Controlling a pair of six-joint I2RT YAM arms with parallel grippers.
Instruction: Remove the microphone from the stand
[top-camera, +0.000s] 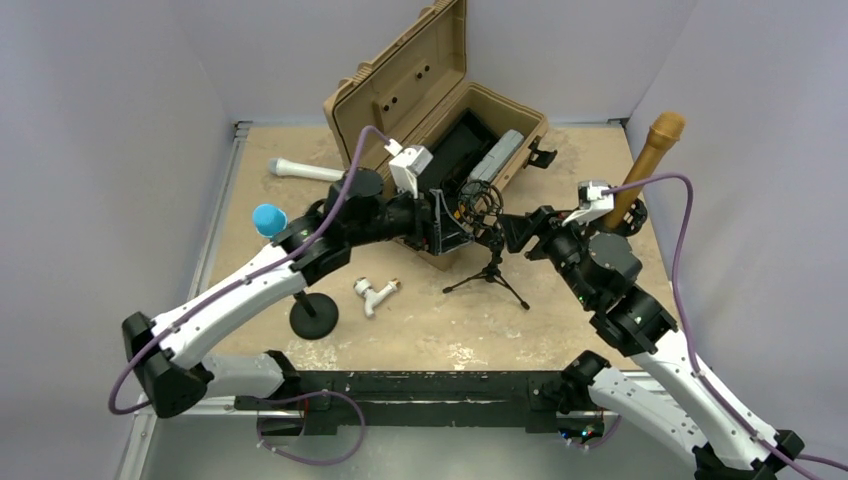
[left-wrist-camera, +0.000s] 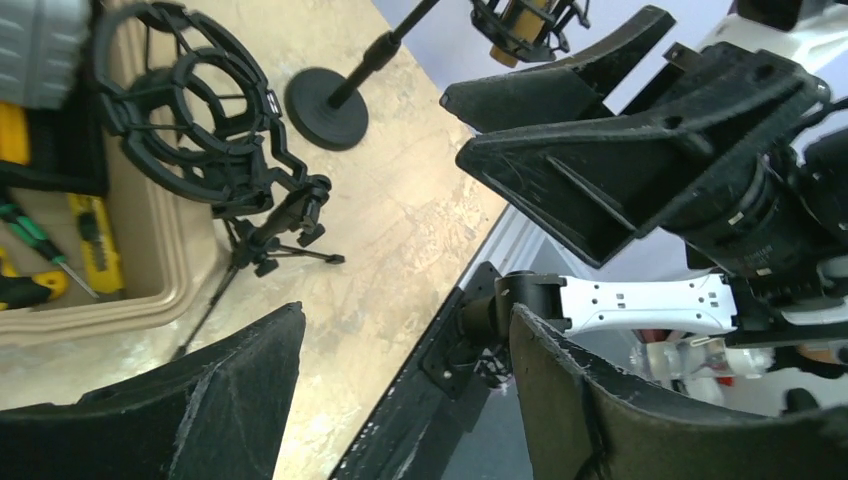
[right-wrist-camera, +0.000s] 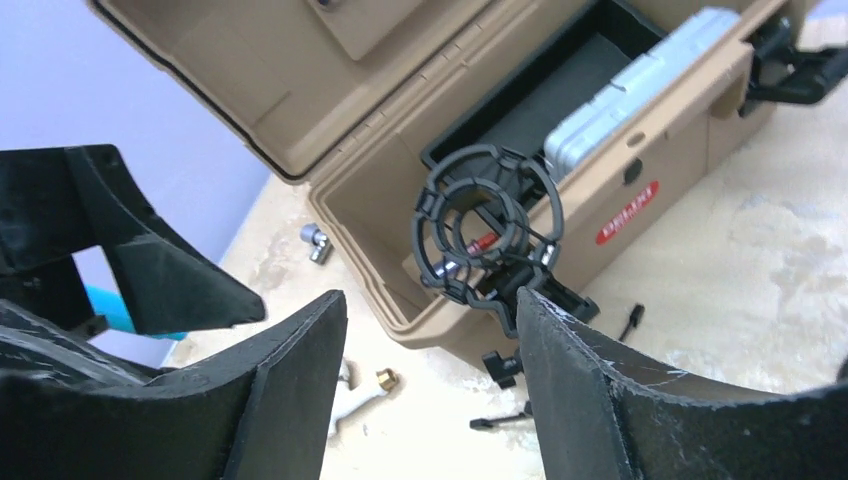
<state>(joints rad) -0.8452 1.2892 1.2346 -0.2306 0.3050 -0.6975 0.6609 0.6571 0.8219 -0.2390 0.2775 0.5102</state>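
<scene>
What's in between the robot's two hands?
A black ring holder on a small tripod stands between the left hand and right hand, in the top view.

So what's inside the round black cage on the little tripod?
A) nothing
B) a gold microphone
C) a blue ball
A: in the right wrist view you can see straight through the black cage on the tripod to the tan case behind it.
</scene>
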